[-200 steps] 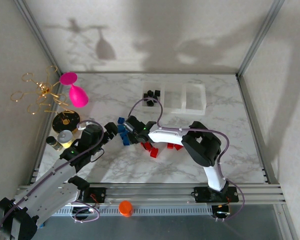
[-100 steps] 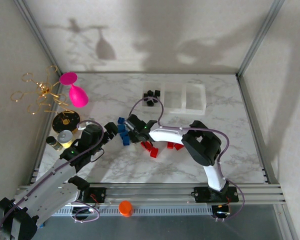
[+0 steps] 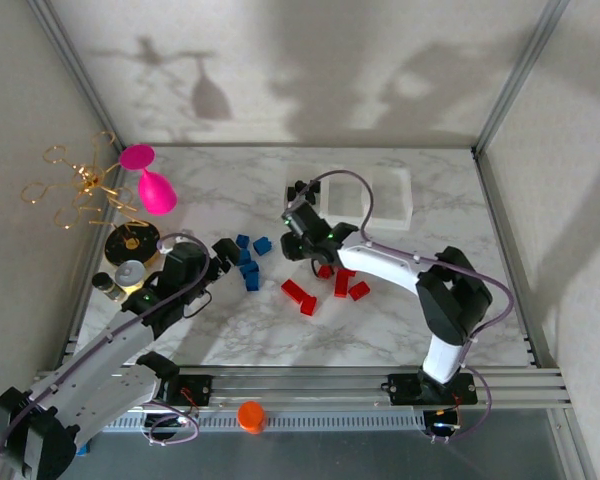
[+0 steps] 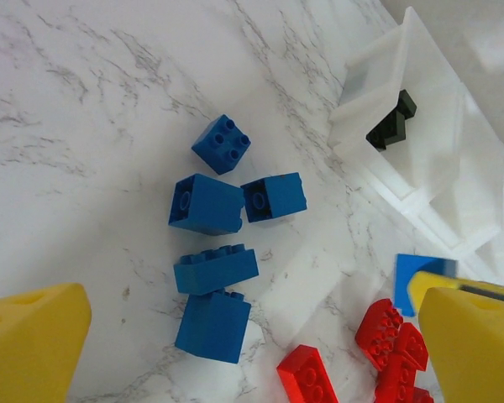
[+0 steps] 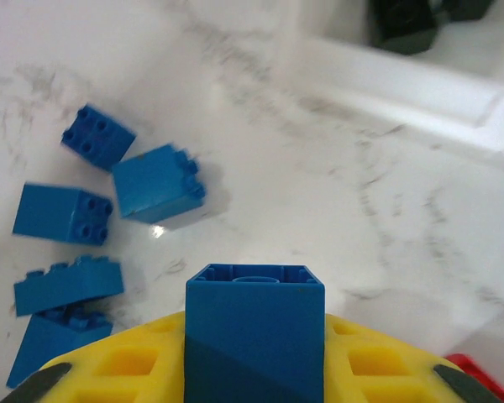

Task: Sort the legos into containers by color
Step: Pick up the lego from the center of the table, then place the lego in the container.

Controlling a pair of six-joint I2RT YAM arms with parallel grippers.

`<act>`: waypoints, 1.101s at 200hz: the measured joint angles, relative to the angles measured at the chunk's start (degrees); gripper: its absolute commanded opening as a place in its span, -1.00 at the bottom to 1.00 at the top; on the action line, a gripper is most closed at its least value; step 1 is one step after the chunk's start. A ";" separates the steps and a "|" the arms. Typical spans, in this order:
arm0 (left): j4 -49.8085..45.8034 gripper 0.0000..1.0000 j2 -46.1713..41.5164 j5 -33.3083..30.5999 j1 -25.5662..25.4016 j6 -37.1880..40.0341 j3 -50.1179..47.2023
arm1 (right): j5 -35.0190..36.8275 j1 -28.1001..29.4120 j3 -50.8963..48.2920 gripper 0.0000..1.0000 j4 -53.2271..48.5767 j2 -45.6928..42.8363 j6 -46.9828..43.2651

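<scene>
On the marble table (image 3: 242, 332) we see the right gripper (image 5: 254, 365) closed on a blue brick (image 5: 254, 306) near the clear tray (image 3: 392, 212), where black bricks (image 4: 392, 126) lie. The left gripper (image 4: 252, 342) stands wide open above loose blue bricks (image 4: 206, 204), red bricks (image 3: 298, 293) beside. Bare marble stretches rightwards.

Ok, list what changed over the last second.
The right tool took a blue brick from the blue cluster and swung away toward the tray; it now holds the brick just short of the compartments. The left tool stayed open beside the loose blue bricks. The red bricks and the black ones in the tray did not move.
</scene>
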 measured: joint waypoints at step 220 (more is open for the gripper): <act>14.21 0.99 20.98 2.73 -4.98 0.50 8.81 | 7.37 -20.15 17.14 -0.37 3.82 18.16 -8.02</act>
